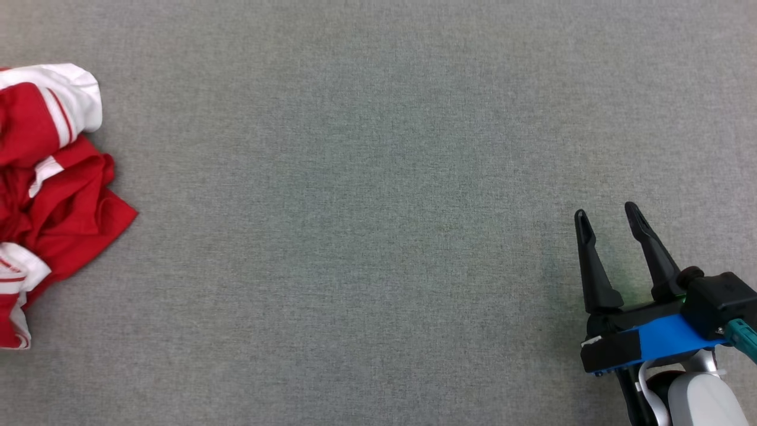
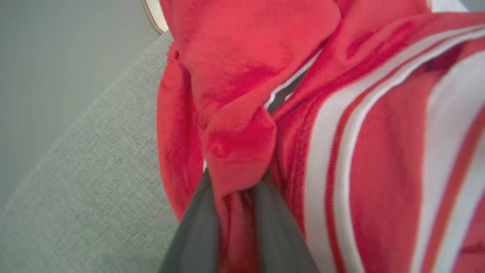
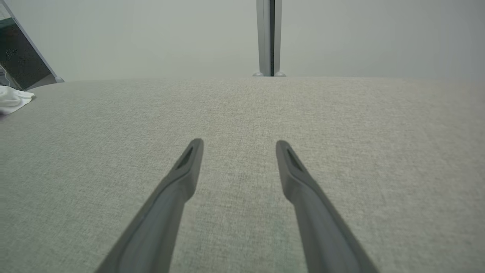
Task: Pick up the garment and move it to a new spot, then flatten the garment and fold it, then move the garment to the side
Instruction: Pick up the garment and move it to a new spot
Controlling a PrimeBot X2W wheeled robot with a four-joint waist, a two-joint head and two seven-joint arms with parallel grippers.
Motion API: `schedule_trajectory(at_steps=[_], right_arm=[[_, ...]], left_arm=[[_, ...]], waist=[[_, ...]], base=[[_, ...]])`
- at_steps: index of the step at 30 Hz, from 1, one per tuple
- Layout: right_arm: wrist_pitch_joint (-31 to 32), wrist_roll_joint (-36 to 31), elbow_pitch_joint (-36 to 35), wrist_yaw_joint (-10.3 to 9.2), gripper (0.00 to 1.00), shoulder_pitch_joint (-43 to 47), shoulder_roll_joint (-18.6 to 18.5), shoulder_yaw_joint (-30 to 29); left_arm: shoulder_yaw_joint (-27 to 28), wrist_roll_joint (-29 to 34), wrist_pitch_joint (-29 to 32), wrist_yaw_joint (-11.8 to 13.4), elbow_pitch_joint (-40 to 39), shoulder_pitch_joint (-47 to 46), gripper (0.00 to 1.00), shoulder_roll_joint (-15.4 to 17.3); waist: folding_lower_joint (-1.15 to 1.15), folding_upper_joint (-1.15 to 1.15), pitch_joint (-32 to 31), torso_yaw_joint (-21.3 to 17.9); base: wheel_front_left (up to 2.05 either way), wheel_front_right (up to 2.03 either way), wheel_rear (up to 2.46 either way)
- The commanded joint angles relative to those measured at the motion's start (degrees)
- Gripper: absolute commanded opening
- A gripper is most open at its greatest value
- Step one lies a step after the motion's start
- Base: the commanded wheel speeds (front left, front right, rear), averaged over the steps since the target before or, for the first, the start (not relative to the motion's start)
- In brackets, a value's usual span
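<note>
The garment is a crumpled heap of red cloth with white stripes, lying at the far left edge of the grey table in the head view and partly cut off there. In the left wrist view the garment is seen from very close. My left gripper is shut on a fold of its red cloth, which bulges out over the fingertips. My right gripper stands open at the lower right, far from the garment. Nothing lies between its fingers, which hover over bare table.
The grey cloth-covered table stretches wide between the garment and the right gripper. Its edge runs close to the left of the garment. A grey post stands behind the far edge. A bit of white cloth shows at the far left.
</note>
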Motion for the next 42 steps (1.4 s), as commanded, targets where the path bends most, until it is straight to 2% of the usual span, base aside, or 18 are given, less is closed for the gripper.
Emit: schedule_trajectory(at_steps=[1,9,14,19,22,30,34,42], right_arm=[[-0.21,0.46,0.06,0.03,1.0,0.0,-0.21,0.05],[-1.78,2.3,2.9,0.03,1.0,0.15,-0.21,0.58],[-3.36,4.29,5.54,0.03,1.0,0.93,-0.21,1.2],[-4.54,5.5,7.83,0.03,1.0,2.04,-0.2,1.29],[-4.94,6.02,8.73,0.03,1.0,2.74,-0.21,1.36],[-4.9,6.76,9.29,0.03,1.0,3.82,-0.19,1.59],[-4.77,7.14,9.01,0.03,1.0,3.82,-0.2,1.37],[-4.97,7.51,8.84,0.03,1.0,3.18,-0.19,1.22]], left_arm=[[0.29,-0.41,-1.02,-0.55,-0.06,0.26,0.0,-0.2],[-0.94,2.9,-5.35,-4.5,-5.1,-4.5,0.0,4.36],[-3.12,5.25,-4.38,-6.05,-10.74,-9.09,0.0,7.01],[-6.51,7.61,-2.41,-6.85,-17.31,-15.03,0.0,7.31],[-9.06,8.37,-0.78,-7.65,-21.08,-19.15,0.0,5.9],[-15.07,8.29,2.72,-7.22,-30.75,-25.04,0.0,-0.62],[-18.05,7.87,3.58,-7.64,-33.71,-24.27,0.0,-3.73],[-24.37,8.64,1.67,-6.25,-33.79,-19.05,0.0,-11.07]], waist=[[0.0,0.0,-0.64,0.4],[0.0,0.0,-6.94,1.69],[0.0,0.0,-12.25,1.56],[0.0,0.0,-16.85,0.47],[0.0,0.0,-18.96,-0.9],[0.0,0.0,-21.21,-6.28],[0.0,0.0,-20.84,-9.4],[0.0,0.0,-19.31,-14.44]], base=[[0.0,0.0,0.0],[0.0,0.0,0.0],[0.0,0.0,0.0],[0.0,0.0,0.0],[0.0,0.0,0.0],[0.0,0.0,0.0],[0.0,0.0,0.0],[0.0,0.0,0.0]])
